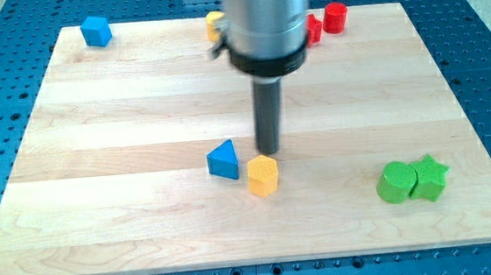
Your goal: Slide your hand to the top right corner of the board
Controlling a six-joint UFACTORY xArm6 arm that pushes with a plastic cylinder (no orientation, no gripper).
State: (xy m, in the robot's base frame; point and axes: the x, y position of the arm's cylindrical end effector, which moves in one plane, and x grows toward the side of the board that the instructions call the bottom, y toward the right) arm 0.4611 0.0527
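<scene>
The goal is the top right corner (400, 7) of the wooden board, in the upper right of the frame, where the pale wood meets the blue perforated tabletop (486, 66). That corner is bare wood. The nearest thing to it is a red cylinder (334, 16) standing on the board's top edge, a little toward the view's left of the corner, with another red block (314, 28) just beside it, partly hidden behind the arm's metal housing, so its shape cannot be made out.

My tip (269, 152) sits near the middle of the board, slightly toward the view's bottom. From there the corner lies up and to the right, a long diagonal across open wood. There is no hand to open or close here: the arm ends in a plain dark rod, gripping nothing.

Just below my tip is a yellow hexagonal block (263, 175), close to it, possibly touching; I cannot tell which. A blue triangular block (224, 160) lies just to the view's left. Both lie on the side away from the corner, so a diagonal move should leave them behind.

I judge the one hazard to be the red pair if the path runs too high too early. The green cylinder (396, 183) and green star (430, 178), touching in the lower right, are well off the line. A blue cube (95, 31) sits at upper left, and a yellow block (215, 24) peeks from behind the housing.
</scene>
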